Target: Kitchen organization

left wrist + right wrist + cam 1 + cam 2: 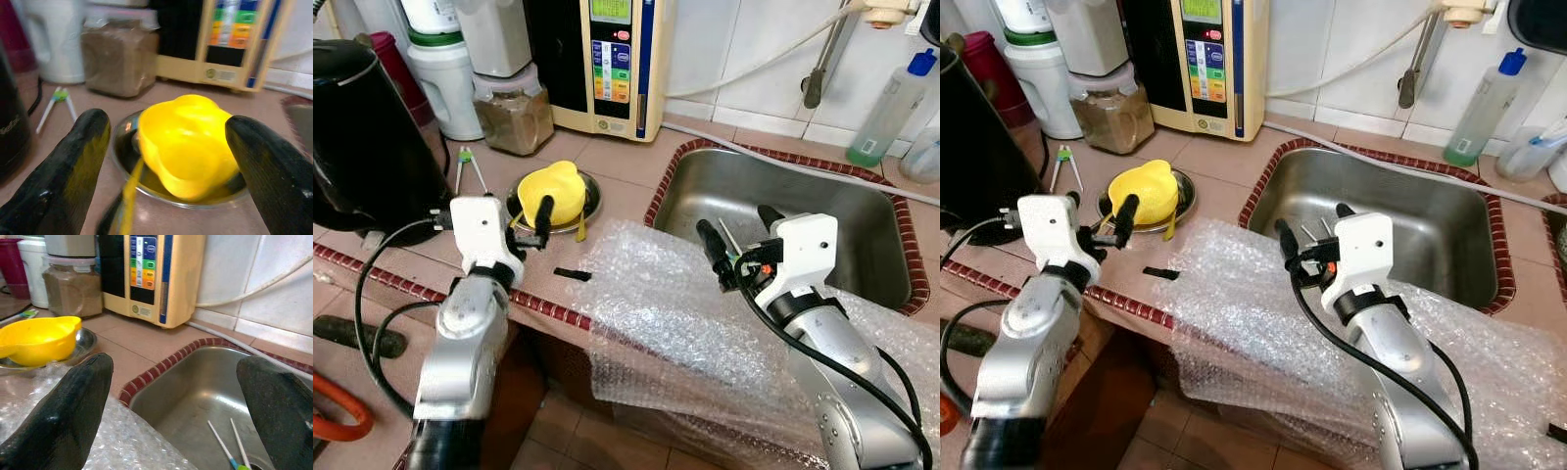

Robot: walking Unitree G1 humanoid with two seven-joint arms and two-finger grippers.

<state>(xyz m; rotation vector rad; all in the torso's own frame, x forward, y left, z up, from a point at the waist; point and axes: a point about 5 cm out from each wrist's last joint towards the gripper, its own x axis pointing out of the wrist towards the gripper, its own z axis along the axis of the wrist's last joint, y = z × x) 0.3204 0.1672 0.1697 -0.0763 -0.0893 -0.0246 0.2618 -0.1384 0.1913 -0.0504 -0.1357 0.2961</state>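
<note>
Your left pincer [530,227] is wide open and empty, just short of the yellow cup [553,191] lying tilted in the steel dish [590,199] on the worktop [626,166]; close off-centre and cup and dish may skid, while the right pincer [736,235], open and empty, could snag the bubble wrap [675,304].

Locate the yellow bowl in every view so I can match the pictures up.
Left eye view: yellow bowl in a steel dish on the counter, just beyond the left gripper.
Right eye view: yellow bowl, left of the sink.
Left wrist view: yellow bowl centred between the open black fingers.
Right wrist view: yellow bowl at the picture's left edge.
Shared landmark: the cream wall appliance behind it.
</note>
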